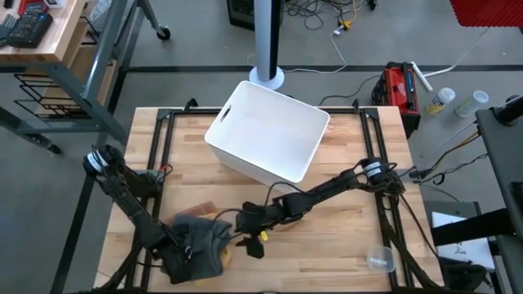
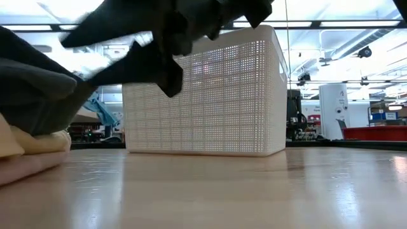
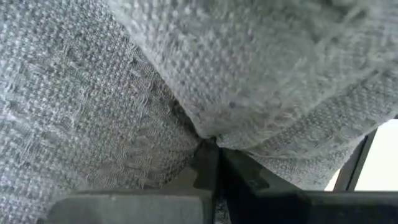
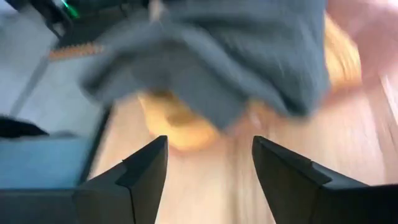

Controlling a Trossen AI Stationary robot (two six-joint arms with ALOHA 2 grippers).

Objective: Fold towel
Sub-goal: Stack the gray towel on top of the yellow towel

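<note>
The grey towel (image 1: 198,241) lies bunched on the table (image 1: 343,245) well in front of the white basket (image 1: 268,131), the left gripper (image 1: 184,251) pinching it in closed fingers, the right gripper (image 1: 248,231) empty, fingers wide, just beside it; I judge the next move is grasping an edge to spread it.

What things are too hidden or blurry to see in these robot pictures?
- Left gripper: in the high view the grey towel hides only its fingertips.
- Yellow cloth: the right wrist view is motion-blurred and the towel overlaps it, so its shape is unclear.
- Clear cup: too small in the high view to tell if anything is inside.
- White basket: the low view shows only its outer wall, not its inside.
</note>
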